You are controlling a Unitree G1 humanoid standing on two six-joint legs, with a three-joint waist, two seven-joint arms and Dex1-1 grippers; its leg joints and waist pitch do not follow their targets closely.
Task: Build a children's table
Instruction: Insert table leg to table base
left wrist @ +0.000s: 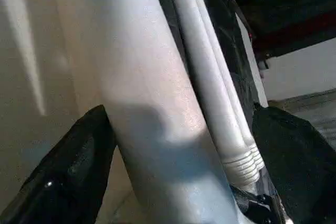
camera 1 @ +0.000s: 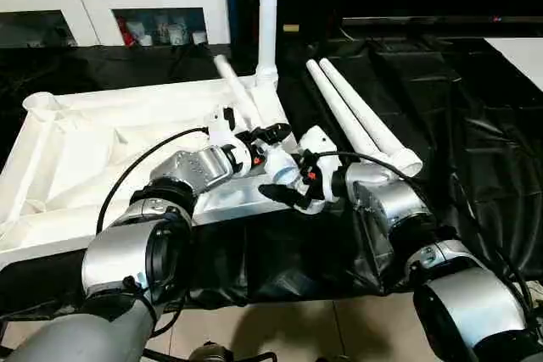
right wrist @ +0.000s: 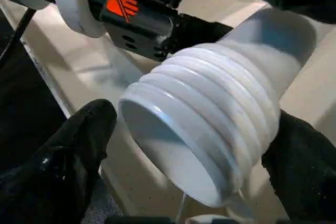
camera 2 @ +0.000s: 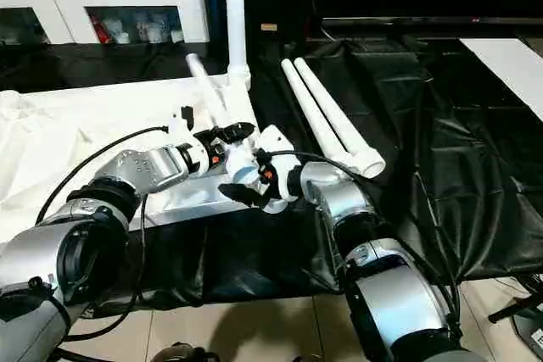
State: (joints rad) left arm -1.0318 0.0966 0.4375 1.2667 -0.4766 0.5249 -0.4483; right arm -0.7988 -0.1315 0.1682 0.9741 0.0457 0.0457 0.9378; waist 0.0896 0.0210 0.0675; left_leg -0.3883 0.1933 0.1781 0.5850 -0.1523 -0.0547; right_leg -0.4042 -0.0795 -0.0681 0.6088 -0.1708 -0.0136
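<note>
The white tabletop (camera 1: 76, 158) lies upside down on the left, ribbed side up. One leg (camera 1: 268, 14) stands upright in its far right corner socket. A second leg (camera 1: 237, 91) lies slanted over the tabletop's right rim, its ribbed flared end (right wrist: 210, 129) pointing towards me. My left gripper (camera 1: 253, 127) is open, one finger on each side of this leg's shaft (left wrist: 152, 103). My right gripper (camera 1: 293, 177) is open around the flared end, and one black finger (right wrist: 68, 166) stands clear of the ribs. Two more legs (camera 1: 361, 120) lie side by side on the black sheet to the right.
A black sheet (camera 1: 458, 125) covers the work surface. A white cabinet with glass doors (camera 1: 127, 6) stands behind the tabletop. A flat white board (camera 1: 522, 57) lies at the far right. Pale floor tiles (camera 1: 297, 328) show below the sheet's near edge.
</note>
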